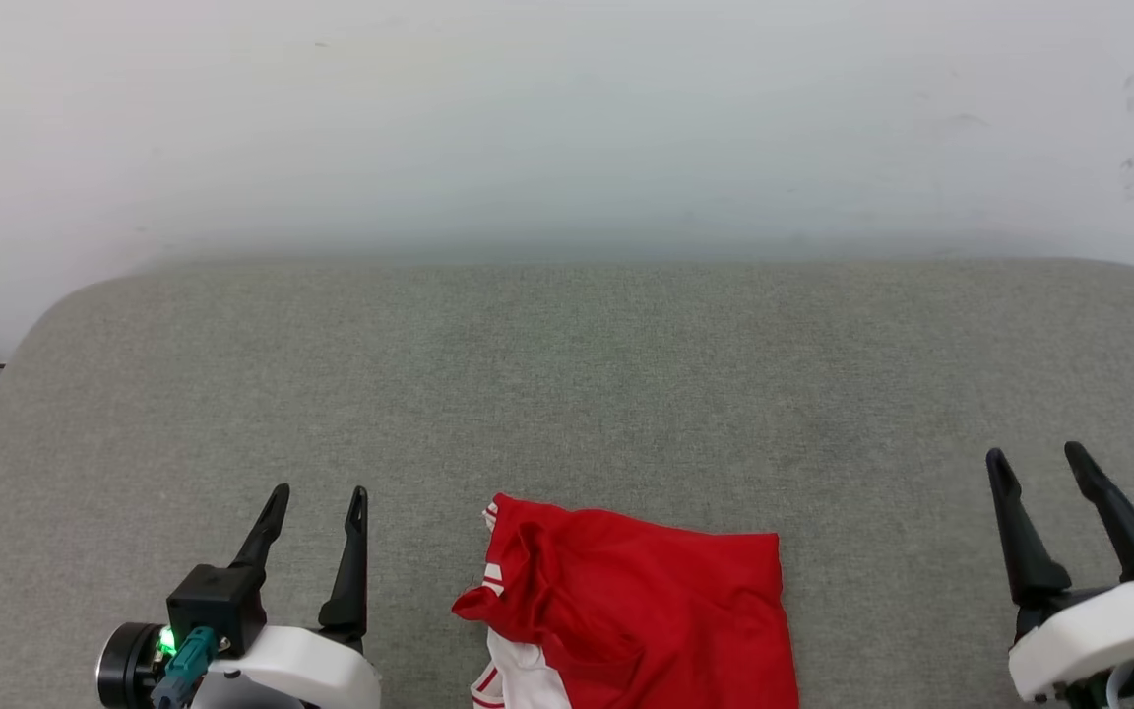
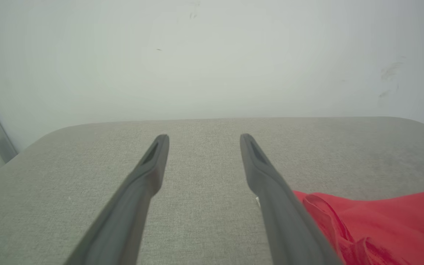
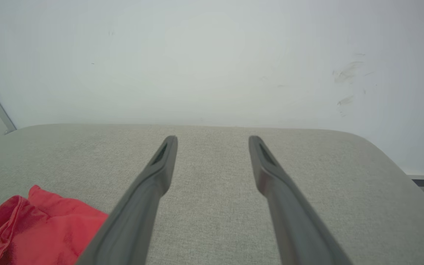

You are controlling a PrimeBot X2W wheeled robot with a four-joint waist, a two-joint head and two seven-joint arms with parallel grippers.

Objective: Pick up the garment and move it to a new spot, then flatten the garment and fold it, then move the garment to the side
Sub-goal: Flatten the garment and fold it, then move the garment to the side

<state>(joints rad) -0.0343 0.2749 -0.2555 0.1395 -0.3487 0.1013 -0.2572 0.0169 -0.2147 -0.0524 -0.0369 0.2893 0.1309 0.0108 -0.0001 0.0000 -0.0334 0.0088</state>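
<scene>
The left pincer (image 1: 321, 492) is held released and empty at the near left of the grey cloth-covered tabletop (image 1: 567, 394). The soft red garment with white, stripe-trimmed sleeves (image 1: 646, 611) is seen bunched at the near edge, apart from both pincers, and the right pincer (image 1: 1035, 453) is released and empty too. Such a heap fits a garment to be lifted as well as one laid at its new spot to be flattened; in either case an edge of the cloth must be reached and gripped.

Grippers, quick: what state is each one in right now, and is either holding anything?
Left gripper: open, holding nothing, apart from the garment.
Right gripper: open, holding nothing.
</scene>
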